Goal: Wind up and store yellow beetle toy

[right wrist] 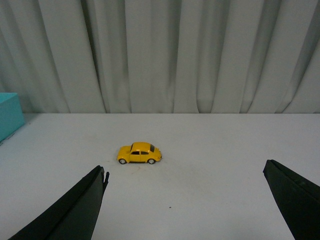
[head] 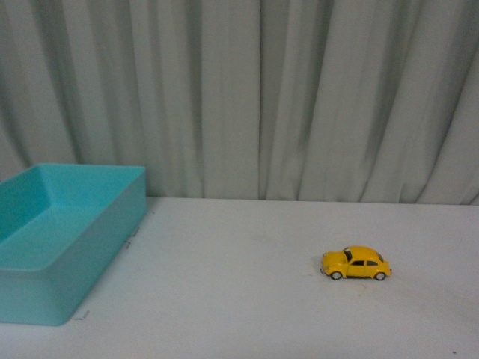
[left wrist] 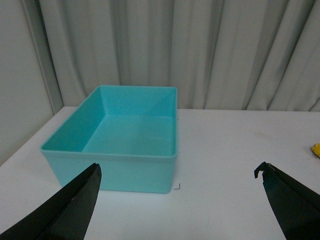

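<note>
Step 1 not begun: yellow beetle toy [head: 356, 263] upright on worktop [head: 239, 307], 4 o'clock in front view; teal bin [head: 45, 299] at 8 o'clock, well apart. Left jaws, right jaws wide, empty. Next: right arm likely descends, grips toy's sides.

My left gripper [left wrist: 177, 169] has its jaws spread wide, same deal with my right gripper [right wrist: 185, 167], both aimed forward.

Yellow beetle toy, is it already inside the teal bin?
No, the yellow beetle toy stands on the white table, well apart from the teal bin.
</note>
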`<move>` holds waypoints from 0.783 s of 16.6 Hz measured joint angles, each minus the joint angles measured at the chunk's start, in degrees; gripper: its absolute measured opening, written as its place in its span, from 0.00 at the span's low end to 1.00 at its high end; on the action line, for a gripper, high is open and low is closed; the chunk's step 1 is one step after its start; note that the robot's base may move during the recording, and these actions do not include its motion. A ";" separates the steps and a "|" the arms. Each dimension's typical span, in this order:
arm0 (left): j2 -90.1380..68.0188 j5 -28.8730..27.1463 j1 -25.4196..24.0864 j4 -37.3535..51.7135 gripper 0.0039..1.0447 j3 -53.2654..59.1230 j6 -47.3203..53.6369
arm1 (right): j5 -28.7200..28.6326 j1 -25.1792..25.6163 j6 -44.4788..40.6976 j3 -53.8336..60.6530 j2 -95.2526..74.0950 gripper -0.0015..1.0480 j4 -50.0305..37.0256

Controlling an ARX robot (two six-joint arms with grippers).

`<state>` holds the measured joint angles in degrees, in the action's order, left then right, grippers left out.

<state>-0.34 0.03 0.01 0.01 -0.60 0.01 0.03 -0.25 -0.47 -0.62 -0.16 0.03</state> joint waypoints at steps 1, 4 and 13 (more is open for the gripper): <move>0.00 -0.09 0.00 -0.02 0.94 0.00 -0.02 | 0.00 0.00 0.00 0.00 0.00 0.94 -0.09; 0.00 -0.07 0.00 -0.13 0.94 0.00 0.00 | 0.02 0.00 0.00 0.00 -0.02 0.94 0.20; 0.00 -0.07 0.00 -0.20 0.94 0.00 0.00 | 0.00 0.00 0.00 0.00 -0.02 0.94 0.20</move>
<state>-0.34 -0.03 0.01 -0.19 -0.60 0.01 0.03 -0.25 -0.47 -0.62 -0.19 0.23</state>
